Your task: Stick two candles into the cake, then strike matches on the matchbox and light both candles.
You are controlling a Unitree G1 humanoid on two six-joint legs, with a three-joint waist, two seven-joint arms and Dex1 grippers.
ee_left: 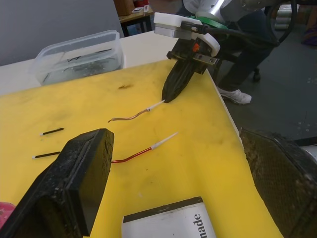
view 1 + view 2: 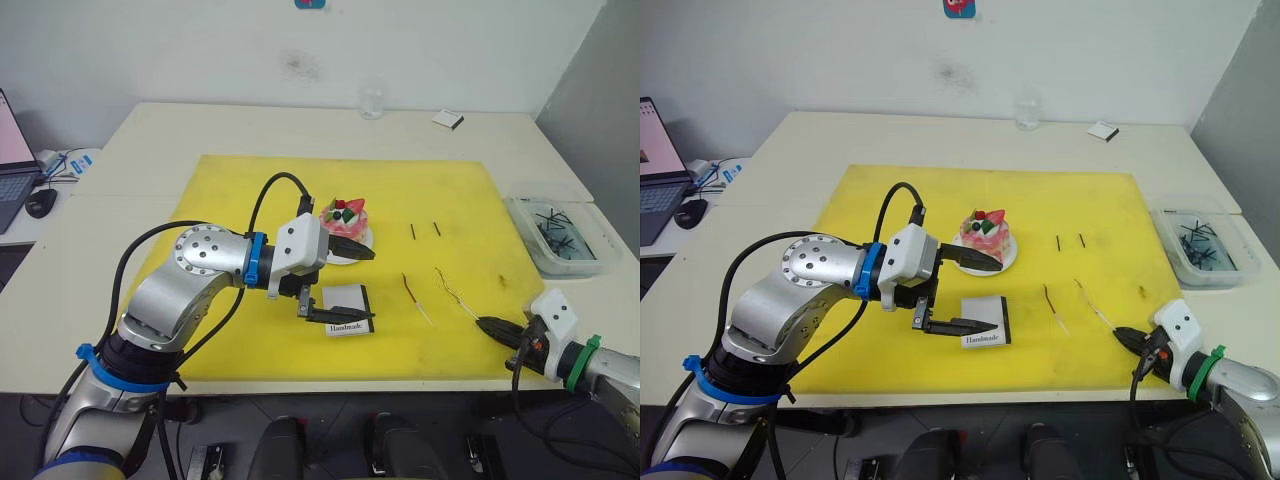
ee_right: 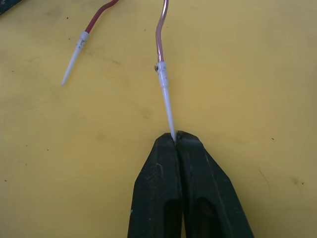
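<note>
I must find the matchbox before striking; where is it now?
The matchbox lies on the yellow mat, just in front of the cake, under the left gripper.

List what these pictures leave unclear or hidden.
- Matchbox: the left gripper covers part of it in the eye views; the left wrist view cuts off its print.
- Tan candle: its pale tip vanishes between the right gripper's closed fingers, so how much is pinched is unclear.
- Tray contents: too small in the eye views, blurred behind plastic in the left wrist view.
</note>
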